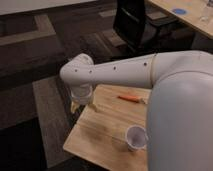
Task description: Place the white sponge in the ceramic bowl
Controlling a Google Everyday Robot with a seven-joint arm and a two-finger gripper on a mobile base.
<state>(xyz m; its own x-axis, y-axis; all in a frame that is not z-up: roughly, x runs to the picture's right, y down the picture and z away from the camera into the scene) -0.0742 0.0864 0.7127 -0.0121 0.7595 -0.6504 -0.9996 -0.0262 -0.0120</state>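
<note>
My gripper hangs from the white arm over the far left corner of the wooden table. The white sponge is not in view. The ceramic bowl is not in view either. Either may be hidden behind my arm, which covers the right side of the table. I cannot see anything held in the gripper.
A translucent white plastic cup stands near the table's front edge. A thin orange object lies at the back of the table. A black office chair stands behind on the dark carpet. The table's left edge drops off just beside the gripper.
</note>
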